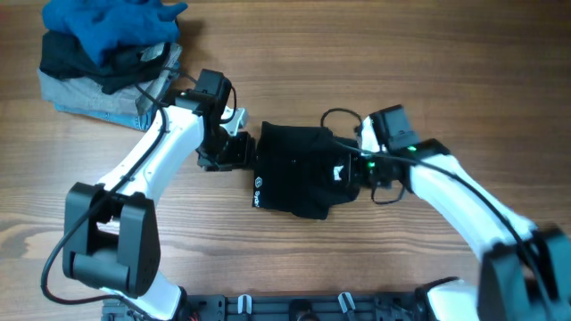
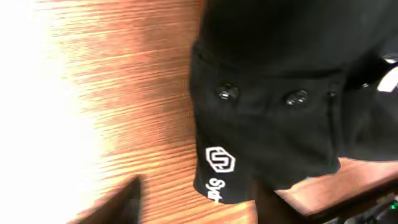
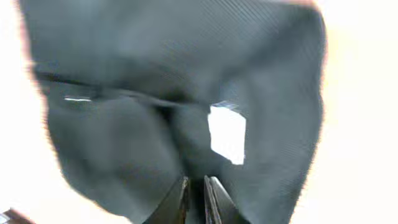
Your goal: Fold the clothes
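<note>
Wide wooden bench [image 1: 294, 267], and up in the far left corner sits the pile of clothes [image 1: 107, 53], blue on black on grey, waiting its turn. Centre stage is the black garment [image 1: 299, 169], lying bunched in a rough rectangle between the two arms. It looks soft, light and floppy, with no stiffness at all, so it will likely sag and drag wherever it isn't supported. Best taken at hems and corners, I'd say, where the cloth is doubled and less likely to slip.

The left hand [image 1: 227, 153] sits just beside the garment's left edge, fingers [image 2: 121, 199] spread, the hem corner lying between them on the wrist view. The right hand [image 1: 359, 169] is over on the opposite side, fingers [image 3: 177, 199] pressed nearly together, closing above that black cloth but holding nothing yet.

Small details now: a white label [image 3: 227, 134] near the right fingers, a white logo [image 2: 221, 160] at the hem corner, and dark buttons [image 2: 225, 93] in a row above it.
</note>
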